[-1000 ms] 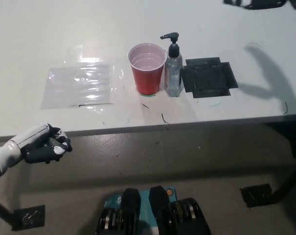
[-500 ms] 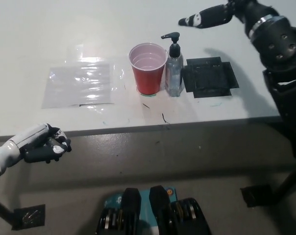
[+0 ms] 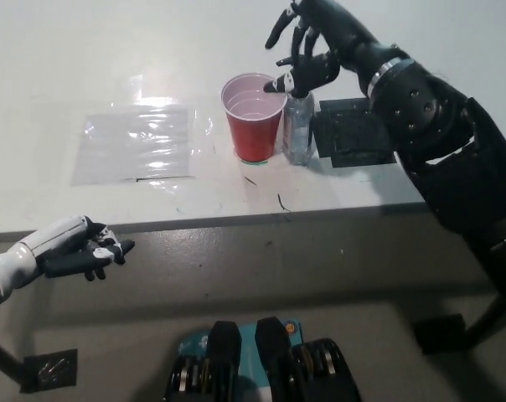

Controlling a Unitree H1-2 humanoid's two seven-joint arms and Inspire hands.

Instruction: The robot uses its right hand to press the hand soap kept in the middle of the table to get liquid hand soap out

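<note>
Black and reaching in from the right edge, my right hand (image 3: 307, 50) sits over the top of the hand soap bottle (image 3: 299, 126), its fingers (image 3: 280, 27) spread and partly curled, with the lower ones down over the pump so that I cannot see the pump head itself; whether they are actually pressing on it I cannot tell. That hand holds nothing. The hand soap bottle stands upright near the middle of the white surface (image 3: 60, 67), clear-bodied, just beside the red cup (image 3: 253, 117), which stands on its left and seems to touch it. The cup is upright and open, its pale inside showing. On the other side of the bottle, toward the right edge, a flat black square mat (image 3: 345, 138) lies on the surface, partly covered by my right arm. A clear plastic sheet (image 3: 136, 146) lies flat toward the left edge, well apart from the cup. My white left hand (image 3: 77, 249) rests off the surface, below its near edge at the left, fingers loosely curled and holding nothing.
</note>
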